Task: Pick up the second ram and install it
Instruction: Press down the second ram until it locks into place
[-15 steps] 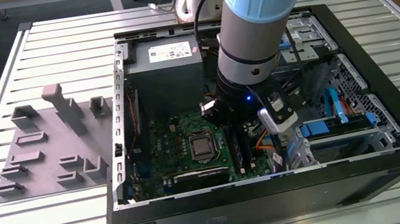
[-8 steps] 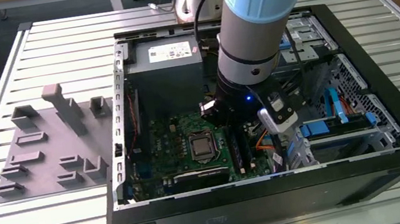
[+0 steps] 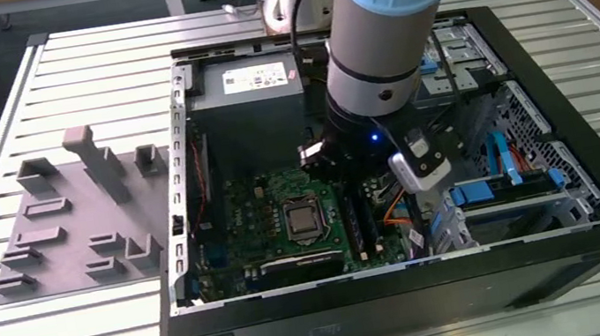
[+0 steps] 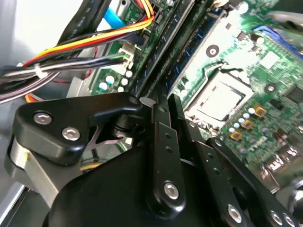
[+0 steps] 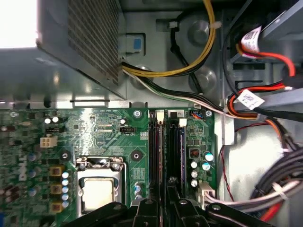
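Quick update from inside the computer case (image 3: 415, 298). There's a white label on the power supply (image 3: 247, 95) near the top middle of the exterior view, and in the first wrist view a couple of white tags (image 5: 250, 99) hang on the cables, plus tiny print all over the motherboard (image 5: 109, 130). My gripper (image 5: 165, 201) is down over the memory slots, just beside the CPU socket (image 5: 99, 189); the second wrist view has it (image 4: 163, 101) lined up along those long strips. Honestly I can't tell whether it's clamped on anything or let go, since its own black linkage covers the tip. The second ram (image 5: 177, 151) looks to be the bluish stick standing on edge in the slots, also seen in the second wrist view (image 4: 201, 40), though its near end is hidden under me. In the exterior view my arm (image 3: 386, 30) blocks part of that spot, and the grey holder tray (image 3: 71, 229) sits at the exterior view's left, outside the case.
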